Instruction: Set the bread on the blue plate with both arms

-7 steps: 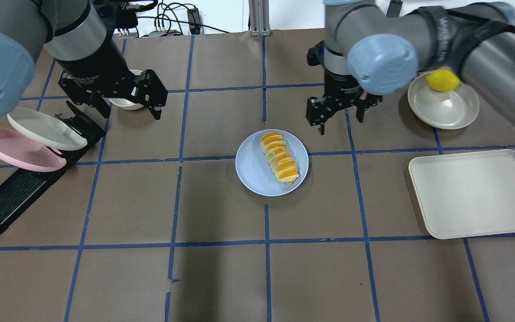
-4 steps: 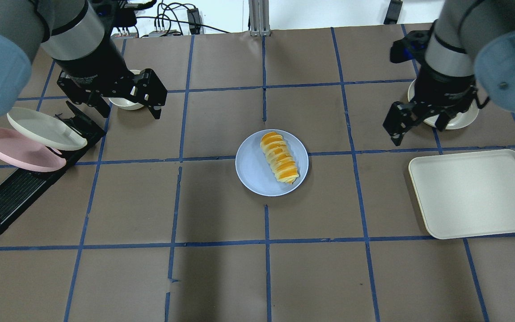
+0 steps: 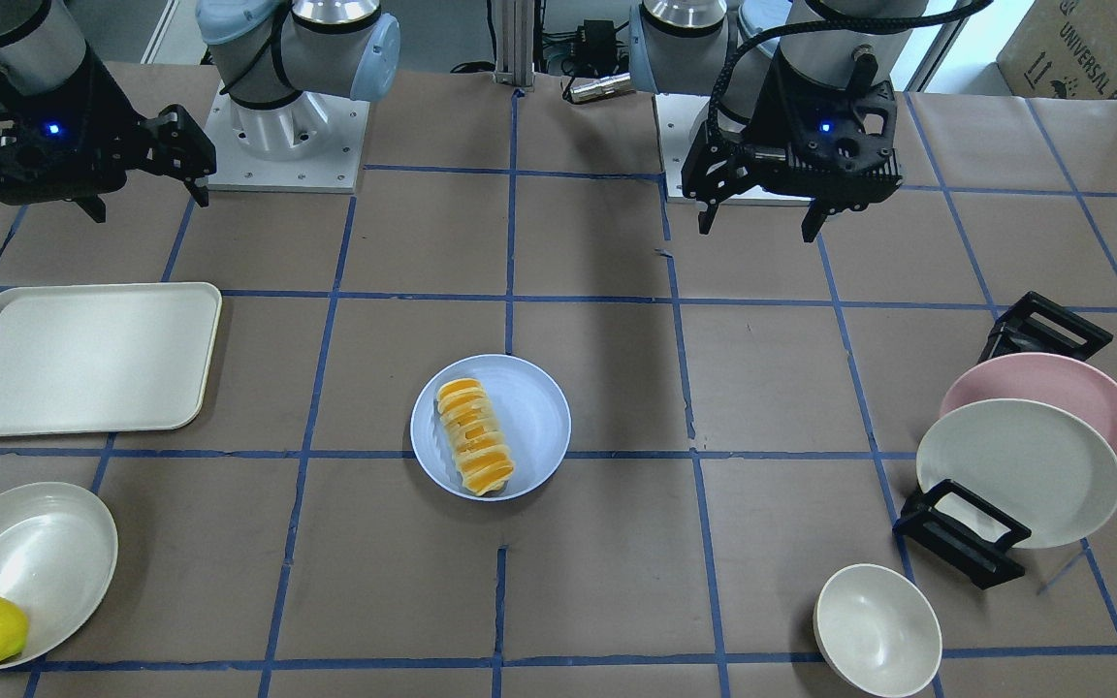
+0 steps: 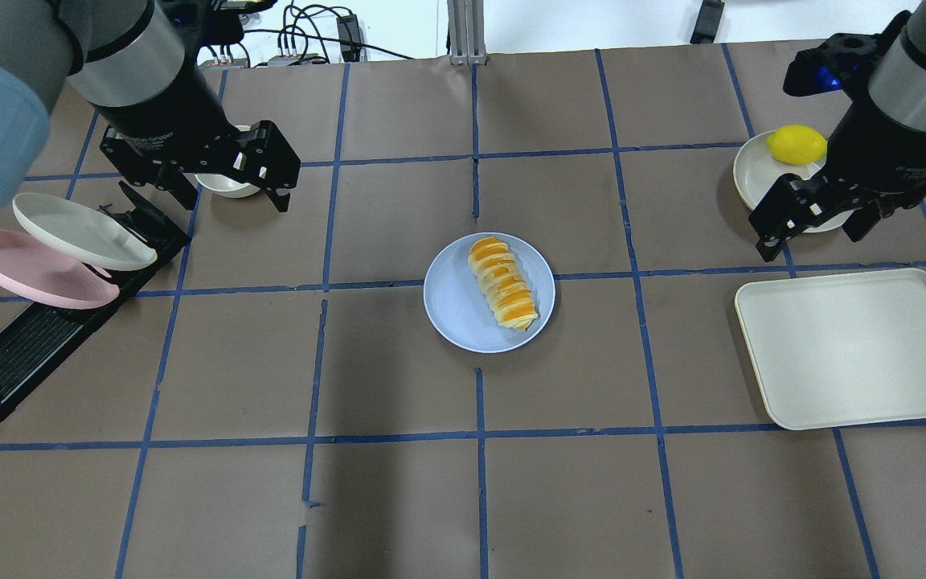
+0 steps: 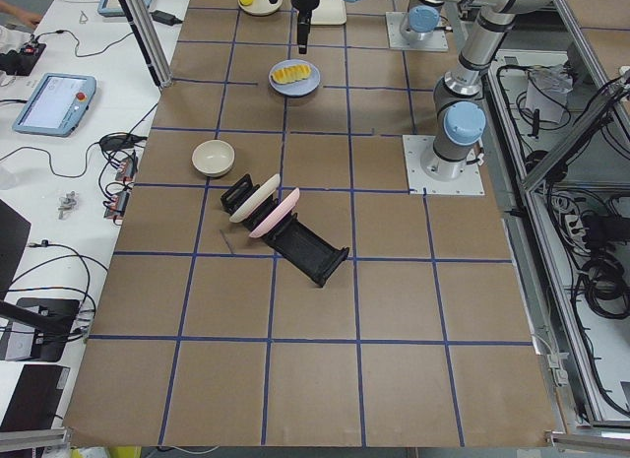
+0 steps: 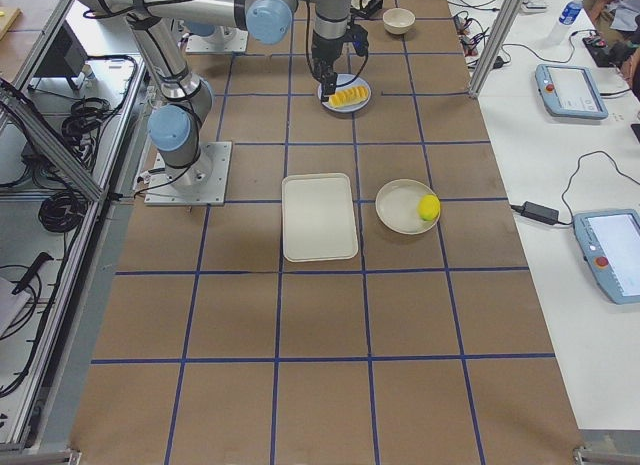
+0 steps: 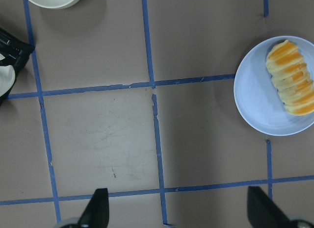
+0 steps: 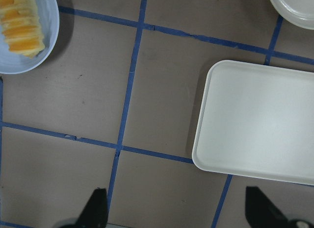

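Observation:
The bread (image 4: 503, 283), striped orange and cream, lies on the blue plate (image 4: 455, 310) at the table's middle. It also shows in the front view (image 3: 474, 437) on the plate (image 3: 534, 417). My left gripper (image 4: 234, 189) is open and empty, raised at the far left, well apart from the plate. My right gripper (image 4: 813, 237) is open and empty, raised at the far right between the lemon's plate and the tray. The left wrist view shows the bread (image 7: 290, 77) at its right edge. The right wrist view shows it (image 8: 19, 24) at its top left corner.
A cream tray (image 4: 857, 354) lies at the right. A cream plate (image 4: 752, 181) with a yellow lemon (image 4: 796, 145) sits behind it. At the left a black rack (image 4: 29, 338) holds a pink plate (image 4: 29, 269) and a cream-white plate (image 4: 77, 233). A small bowl (image 3: 877, 630) sits beyond the rack.
My right arm has swung from beside the blue plate out to the right, to the lemon's plate and tray. The left arm, bread and plate have not moved.

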Controlling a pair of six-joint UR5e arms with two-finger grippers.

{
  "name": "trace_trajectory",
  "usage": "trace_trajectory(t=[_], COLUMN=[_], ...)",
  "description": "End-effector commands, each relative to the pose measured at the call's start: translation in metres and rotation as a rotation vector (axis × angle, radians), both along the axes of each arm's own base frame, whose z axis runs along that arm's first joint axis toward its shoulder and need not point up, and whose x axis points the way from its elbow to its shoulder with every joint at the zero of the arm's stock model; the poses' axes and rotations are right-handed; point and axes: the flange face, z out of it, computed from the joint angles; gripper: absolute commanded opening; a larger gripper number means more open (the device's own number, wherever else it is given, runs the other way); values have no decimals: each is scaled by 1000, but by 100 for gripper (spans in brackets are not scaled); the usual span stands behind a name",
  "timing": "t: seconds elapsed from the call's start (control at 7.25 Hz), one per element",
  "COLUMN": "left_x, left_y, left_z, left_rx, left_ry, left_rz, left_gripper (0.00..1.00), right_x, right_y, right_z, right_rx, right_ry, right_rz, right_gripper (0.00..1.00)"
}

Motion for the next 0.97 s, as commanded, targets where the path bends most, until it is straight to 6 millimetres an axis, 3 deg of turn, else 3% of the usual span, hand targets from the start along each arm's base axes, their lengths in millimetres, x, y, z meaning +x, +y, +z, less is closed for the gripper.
trace_trajectory(t=[0.0, 0.83], left_x=[0, 0], left_y=[0, -1], left_z=[0, -2], left_rx=[0, 3], left_ry=[-1, -3], left_rz=[0, 0], left_gripper=[100, 100], right_x=[2, 3], right_y=[1, 3], right_z=[-2, -3], right_rx=[8, 8], right_ry=[4, -15], right_rz=[-3, 83], right_gripper=[100, 100])
